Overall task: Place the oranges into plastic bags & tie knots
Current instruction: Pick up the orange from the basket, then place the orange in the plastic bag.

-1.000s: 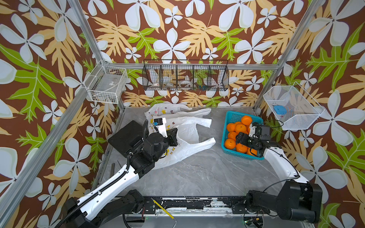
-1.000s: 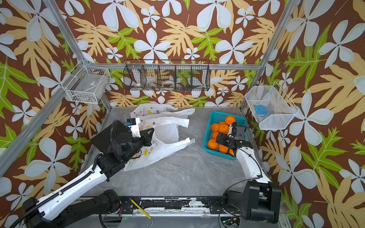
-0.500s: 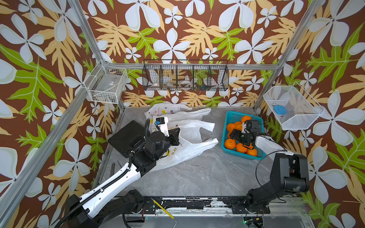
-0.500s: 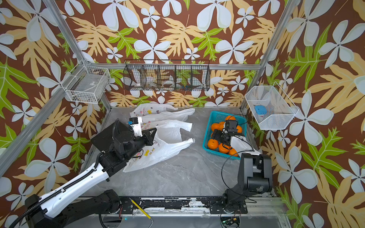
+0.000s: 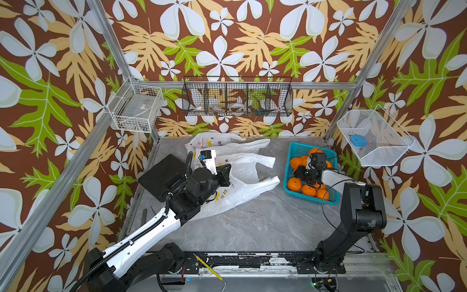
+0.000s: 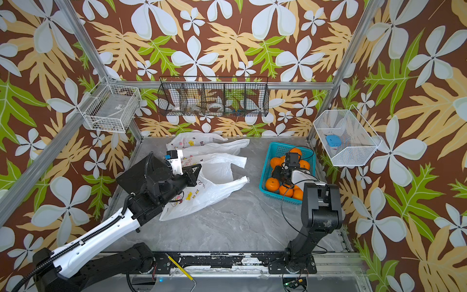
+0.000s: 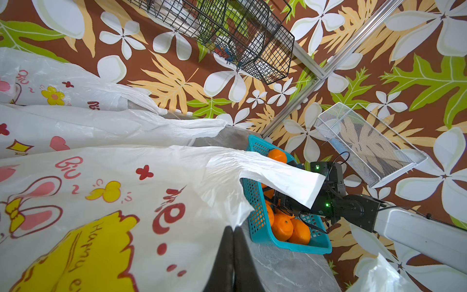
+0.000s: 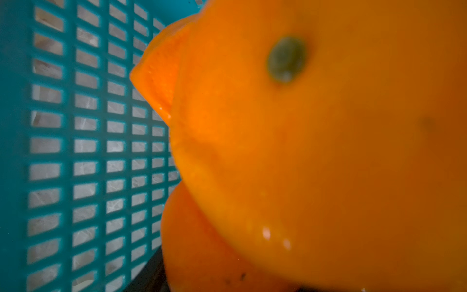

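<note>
Left hand (image 7: 233,228): fingers pressed together, with the rim of the front bag (image 5: 242,192) running into their tips, so the film is pinched there. Right hand (image 5: 302,175): positioned inside the teal basket (image 5: 299,149), among the oranges (image 5: 294,183). Its fingers are covered by the wrist in both top views and do not show in the right wrist view, so open or gripping cannot be told. Count: two plastic bags, one basket, and at least seven oranges visible in a top view; the right arm covers part of the pile. The front bag and back bag (image 5: 209,141) overlap on the left half of the grey counter (image 5: 252,227), with their handles loose and pointing toward the basket. All visible oranges lie in the basket at the right side of the counter, well apart from the left hand. One orange (image 8: 316,151), blurred, fills most of the right wrist view, touching a second, with the basket lattice beside them.
</note>
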`<action>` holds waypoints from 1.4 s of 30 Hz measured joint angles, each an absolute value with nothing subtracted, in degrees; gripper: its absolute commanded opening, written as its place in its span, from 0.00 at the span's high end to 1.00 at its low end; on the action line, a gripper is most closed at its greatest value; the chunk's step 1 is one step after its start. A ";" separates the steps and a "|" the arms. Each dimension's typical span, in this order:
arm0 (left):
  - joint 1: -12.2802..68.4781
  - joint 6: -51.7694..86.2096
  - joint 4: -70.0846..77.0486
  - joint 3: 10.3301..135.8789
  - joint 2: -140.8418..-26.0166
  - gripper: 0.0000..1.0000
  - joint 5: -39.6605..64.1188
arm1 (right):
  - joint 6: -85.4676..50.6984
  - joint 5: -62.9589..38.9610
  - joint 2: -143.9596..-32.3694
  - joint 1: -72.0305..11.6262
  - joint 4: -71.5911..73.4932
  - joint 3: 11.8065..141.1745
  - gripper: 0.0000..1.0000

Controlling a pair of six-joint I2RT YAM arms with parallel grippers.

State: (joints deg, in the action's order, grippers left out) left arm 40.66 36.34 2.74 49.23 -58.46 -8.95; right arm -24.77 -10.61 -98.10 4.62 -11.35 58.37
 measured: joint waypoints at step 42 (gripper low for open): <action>40.64 44.95 9.21 46.09 -58.96 1.00 -4.32 | -33.89 -23.33 -68.40 -33.34 -8.19 56.60 0.46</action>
